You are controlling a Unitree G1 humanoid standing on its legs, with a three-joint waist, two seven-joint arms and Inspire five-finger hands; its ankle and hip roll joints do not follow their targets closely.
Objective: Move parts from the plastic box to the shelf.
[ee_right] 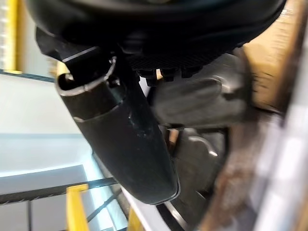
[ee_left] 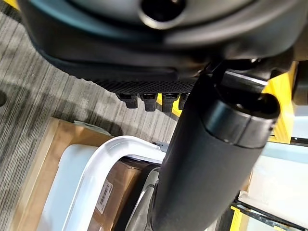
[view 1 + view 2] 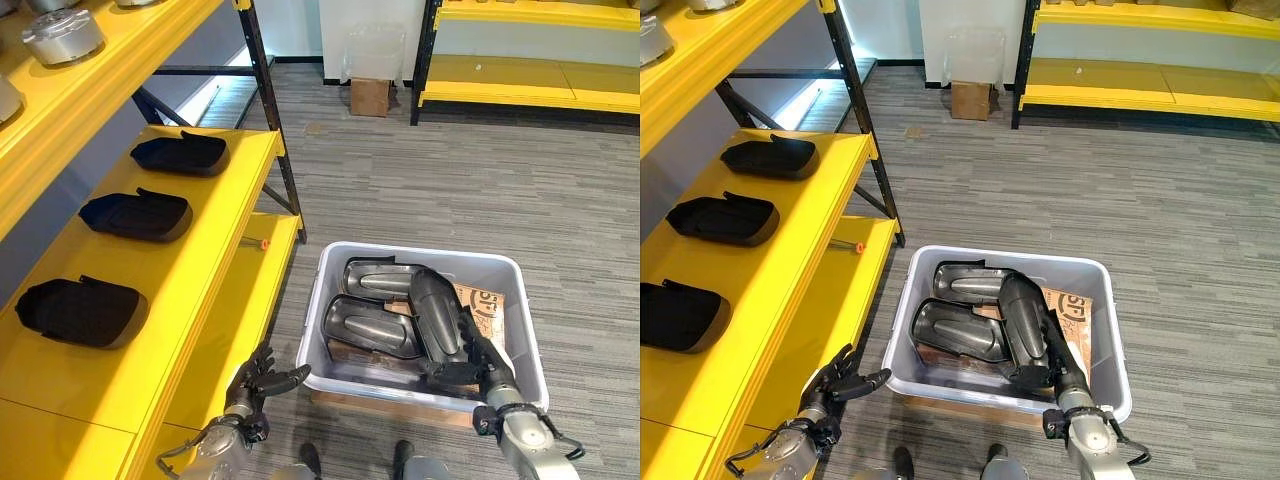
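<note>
A grey plastic box (image 3: 420, 255) stands on the floor beside the yellow shelf (image 3: 215, 250). Two dark, shiny curved parts (image 3: 375, 278) (image 3: 365, 325) lie inside it. A third dark part (image 3: 435, 310) stands tilted over them, and my right hand (image 3: 482, 368) is at its near end with fingers open on it. My left hand (image 3: 262, 380) hovers open with fingers spread, just outside the box's near left corner and over the lower shelf's edge. Three black parts (image 3: 180, 153) (image 3: 137, 214) (image 3: 80, 310) lie in a row on the middle shelf.
Round silver parts (image 3: 62, 35) sit on the upper shelf. Brown cardboard (image 3: 487, 303) lies in the box's right side. A small cardboard box (image 3: 369, 96) and another yellow rack (image 3: 530, 85) stand at the back across grey floor.
</note>
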